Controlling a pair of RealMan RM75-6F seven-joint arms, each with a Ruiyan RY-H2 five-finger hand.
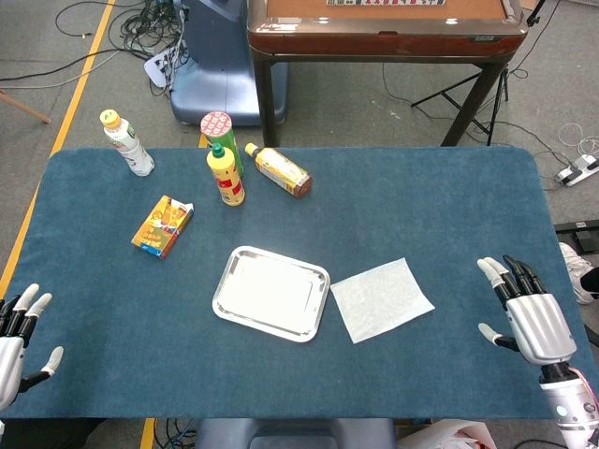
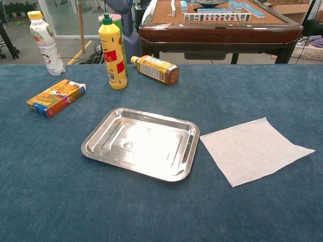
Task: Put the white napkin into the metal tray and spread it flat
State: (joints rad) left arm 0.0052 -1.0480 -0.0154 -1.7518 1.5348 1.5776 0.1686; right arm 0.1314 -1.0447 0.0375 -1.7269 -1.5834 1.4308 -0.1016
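At the bottom corners of the head view, the left hand and right hand rest over the blue worktop, both released, fingers apart, grasping nothing. Just above them, mid-frame, the white napkin lies flat on the cloth, right beside the metal tray but outside it. Farther up on the left sit a snack box, a yellow bottle, a tipped brown bottle and a white bottle.
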